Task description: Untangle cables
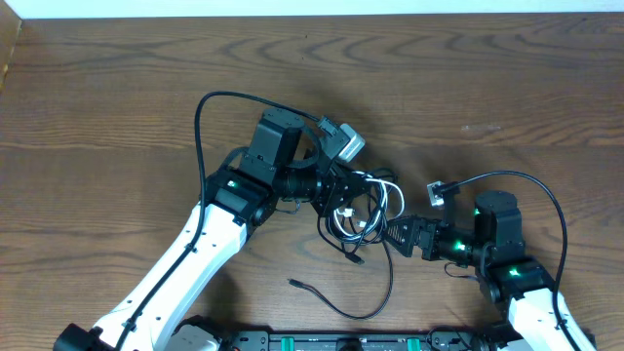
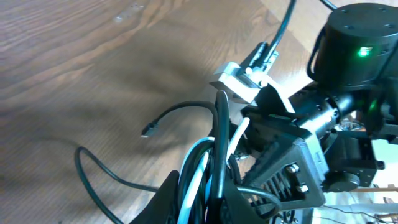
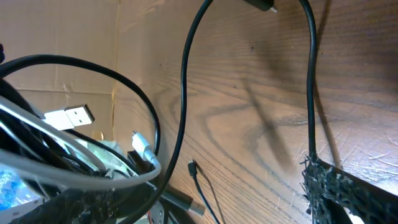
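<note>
From overhead we see the cables (image 1: 366, 207) as a knot of thin black loops and one white cable (image 1: 387, 195) near the middle of the wooden tabletop (image 1: 117, 117). The left pincer (image 1: 349, 200) reaches into the knot from the left, and the right pincer (image 1: 388, 232) meets it from the right, just beside the loops. One black cable (image 1: 388, 292) trails from the knot toward the near edge and curves back to a free end (image 1: 292, 283) lying flat on the wood. A shorter black end (image 1: 356, 261) pokes out just below the knot.

In the left wrist view we find the left pincer (image 2: 200, 186) clamped on the cables (image 2: 221, 124), the black strands and the white cable (image 2: 239, 134) running up from between its fingers. The right arm (image 2: 357, 50), its green light lit, fills the right side just beyond the strands. A black cable arcs away to the left and ends in a small plug (image 2: 147, 131) held well above the tabletop (image 2: 74, 62).

In the right wrist view we see one textured finger (image 3: 348, 193) at the lower right and black cables (image 3: 183, 93) looping across the frame. A USB plug (image 3: 79, 115), a white plug (image 3: 142, 147) and a small black plug (image 3: 192, 167) show among them. We cannot tell whether the right pincer is apart or together.
</note>
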Controlling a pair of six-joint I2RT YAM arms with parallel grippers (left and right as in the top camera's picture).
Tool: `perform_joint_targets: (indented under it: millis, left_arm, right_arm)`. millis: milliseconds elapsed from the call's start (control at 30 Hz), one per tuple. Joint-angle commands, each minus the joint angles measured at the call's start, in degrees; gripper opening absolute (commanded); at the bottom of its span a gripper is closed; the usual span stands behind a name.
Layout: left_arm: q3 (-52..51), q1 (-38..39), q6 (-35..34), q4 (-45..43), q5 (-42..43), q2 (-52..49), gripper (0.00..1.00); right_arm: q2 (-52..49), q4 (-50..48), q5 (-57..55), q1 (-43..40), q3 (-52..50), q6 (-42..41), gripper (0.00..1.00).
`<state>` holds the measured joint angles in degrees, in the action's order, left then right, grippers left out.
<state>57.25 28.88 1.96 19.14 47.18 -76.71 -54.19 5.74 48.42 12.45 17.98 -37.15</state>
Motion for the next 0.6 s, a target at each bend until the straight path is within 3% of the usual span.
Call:
perform_joint_targets:
  millis: [0,167,367,567]
  left_arm:
    - [1.1,0.0,0.8,-0.3,-3.3,0.0,0.14]
    - [1.1,0.0,0.8,-0.4,-3.5,0.0,0.14]
    - [1.1,0.0,0.7,-0.4,-12.3,0.0,0.14]
    - [1.1,0.0,0.4,-0.4,-14.4,0.0,0.14]
  right_arm:
    - [1.0,-0.6,4.2,0.2,0.7,-0.5,0.99]
    - [1.0,-0.5,4.2,0.2,0.7,-1.3,0.99]
    - [1.0,-0.1,4.3,0.3,0.7,-1.9,0.99]
    - [1.0,0.1,4.3,0.3,0.7,-2.1,0.99]
